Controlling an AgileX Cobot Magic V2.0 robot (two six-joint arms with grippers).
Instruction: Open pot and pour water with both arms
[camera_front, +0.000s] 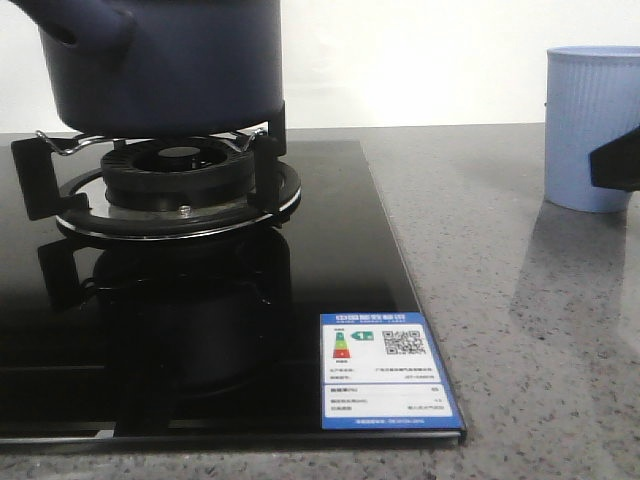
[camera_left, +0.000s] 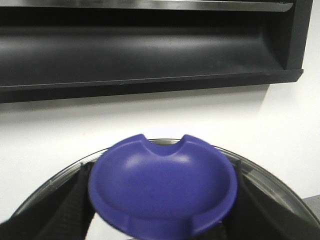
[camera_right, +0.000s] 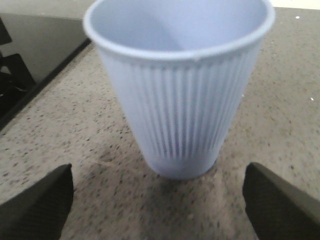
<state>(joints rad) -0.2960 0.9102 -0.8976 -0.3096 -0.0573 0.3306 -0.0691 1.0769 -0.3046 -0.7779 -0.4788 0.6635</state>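
The dark navy pot (camera_front: 165, 65) sits on the gas burner (camera_front: 178, 170) at the far left of the front view; its top is cut off by the frame and its stubby tube handle (camera_front: 75, 25) points left. In the left wrist view my left gripper (camera_left: 162, 200) is shut on the lid's blue knob (camera_left: 162, 185), with a black finger (camera_left: 75, 205) on each side, and the glass lid rim (camera_left: 265, 175) arcs behind it. My right gripper (camera_right: 160, 200) is open, its fingers (camera_right: 37, 205) spread wide just short of the light blue ribbed cup (camera_right: 180, 90). In the front view the cup (camera_front: 590, 125) stands at the right, with a black gripper piece (camera_front: 615, 160) against it.
The black glass cooktop (camera_front: 200, 330) carries a blue energy label (camera_front: 385, 370) near its front right corner. Speckled grey counter (camera_front: 520, 320) lies to its right, under the cup. A black range hood (camera_left: 150, 50) hangs on the white wall behind the lid.
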